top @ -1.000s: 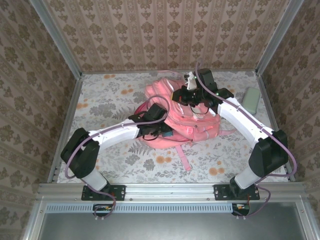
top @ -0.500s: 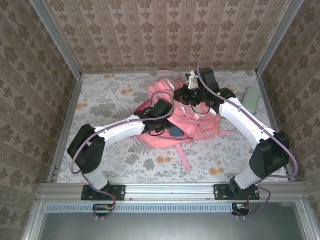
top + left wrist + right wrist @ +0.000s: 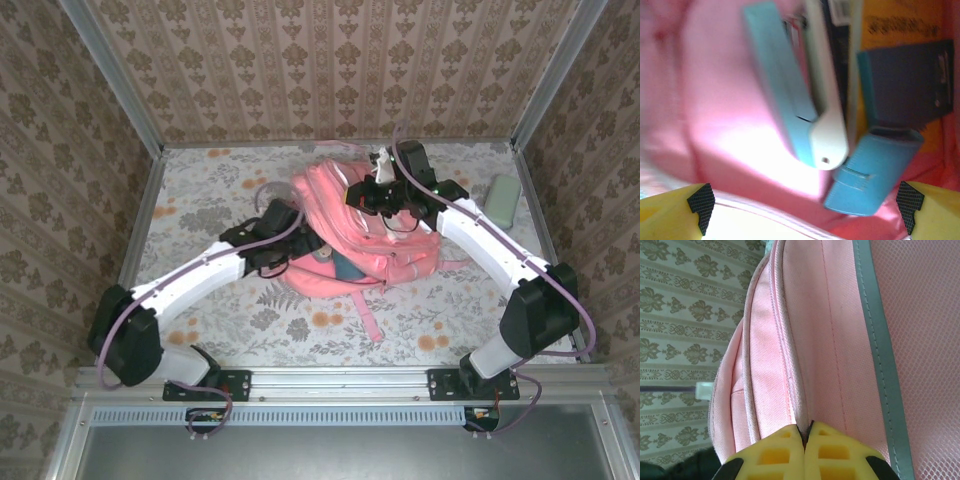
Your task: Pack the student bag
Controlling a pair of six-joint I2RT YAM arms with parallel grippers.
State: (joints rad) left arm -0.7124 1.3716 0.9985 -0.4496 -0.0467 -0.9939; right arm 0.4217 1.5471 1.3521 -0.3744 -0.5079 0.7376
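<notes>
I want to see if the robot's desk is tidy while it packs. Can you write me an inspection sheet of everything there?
Surface: table under a flowery cloth.
Job's things: pink student bag lies open; blue stapler-like tool, blue pouch, dark box and yellow book inside.
Clutter: grey-green case by the right edge.
Grippers: left gripper open, facing the bag's opening; right gripper shut on the bag's fabric.
Cables: purple cables loop along both arms.
Surroundings: patterned walls, metal frame.
</notes>
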